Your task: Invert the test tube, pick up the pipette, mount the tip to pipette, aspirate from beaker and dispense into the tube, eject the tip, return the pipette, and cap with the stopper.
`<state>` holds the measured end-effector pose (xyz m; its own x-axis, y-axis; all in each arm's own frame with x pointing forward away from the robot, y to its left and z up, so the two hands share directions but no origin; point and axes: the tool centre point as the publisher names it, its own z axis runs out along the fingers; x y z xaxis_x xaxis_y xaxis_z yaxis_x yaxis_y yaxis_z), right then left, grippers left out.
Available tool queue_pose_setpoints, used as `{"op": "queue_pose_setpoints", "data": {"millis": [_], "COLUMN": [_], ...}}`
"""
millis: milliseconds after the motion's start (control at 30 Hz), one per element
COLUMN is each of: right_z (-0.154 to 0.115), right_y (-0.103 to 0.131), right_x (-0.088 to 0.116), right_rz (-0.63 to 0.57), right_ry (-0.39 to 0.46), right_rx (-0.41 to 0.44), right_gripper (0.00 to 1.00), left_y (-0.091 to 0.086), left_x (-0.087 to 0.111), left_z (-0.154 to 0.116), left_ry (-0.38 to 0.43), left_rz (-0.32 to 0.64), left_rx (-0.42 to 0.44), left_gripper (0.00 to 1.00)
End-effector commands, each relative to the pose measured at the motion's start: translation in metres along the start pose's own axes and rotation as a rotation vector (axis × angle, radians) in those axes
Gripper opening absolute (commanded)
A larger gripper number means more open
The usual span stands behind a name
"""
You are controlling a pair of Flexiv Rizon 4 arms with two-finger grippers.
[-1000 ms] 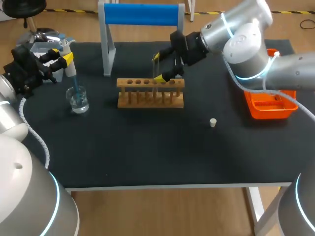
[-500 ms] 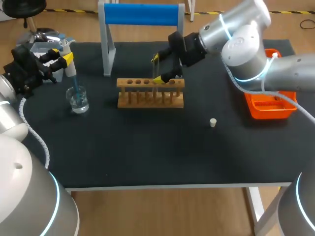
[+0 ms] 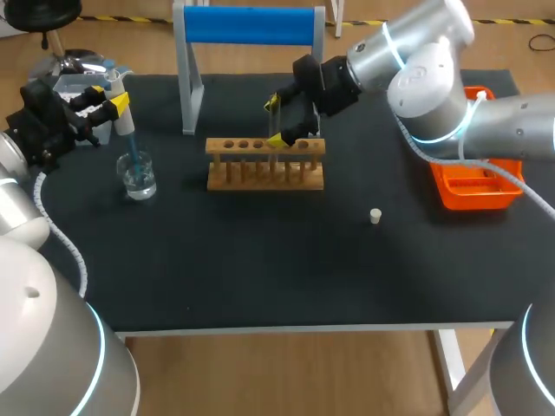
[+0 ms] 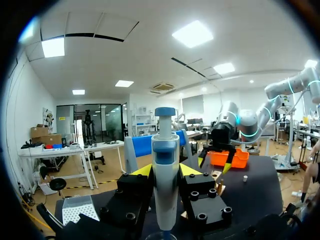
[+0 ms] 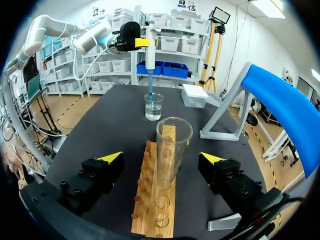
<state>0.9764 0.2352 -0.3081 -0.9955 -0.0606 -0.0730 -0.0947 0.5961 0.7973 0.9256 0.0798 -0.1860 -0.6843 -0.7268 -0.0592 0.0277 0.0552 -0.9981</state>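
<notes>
The pipette (image 4: 165,175) stands upright in the left hand's (image 3: 107,98) grip, tip (image 3: 130,147) in the beaker (image 3: 138,176); well to its right on the table (image 3: 260,269), the test tube (image 5: 173,145) stands mouth-up in the rack (image 3: 264,165), between the right hand's (image 3: 277,120) parted fingers, untouched.

A wooden rack (image 3: 251,182) stands before a blue-topped stand (image 3: 247,26) on the black table (image 3: 260,269); an orange tray (image 3: 460,198) lies rightward.
</notes>
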Motion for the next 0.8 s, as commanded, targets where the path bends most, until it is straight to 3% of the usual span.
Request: {"op": "queue_pose_setpoints", "data": {"millis": [33,533,800], "right_z": [0.0,0.0,0.0], "right_y": [0.0,0.0,0.0], "right_x": [0.0,0.0,0.0], "right_rz": [0.0,0.0,0.0], "right_ry": [0.001,0.001,0.001], "right_rx": [0.002,0.002,0.002], "right_gripper": [1.0,1.0,1.0], "left_y": [0.0,0.0,-0.019], "left_x": [0.0,0.0,0.003], "left_z": [0.0,0.0,-0.006], "left_ry": [-0.002,-0.002,-0.039], "left_rz": [0.0,0.0,0.026], "left_rx": [0.0,0.0,0.003], "left_gripper": [0.0,0.0,0.0]}}
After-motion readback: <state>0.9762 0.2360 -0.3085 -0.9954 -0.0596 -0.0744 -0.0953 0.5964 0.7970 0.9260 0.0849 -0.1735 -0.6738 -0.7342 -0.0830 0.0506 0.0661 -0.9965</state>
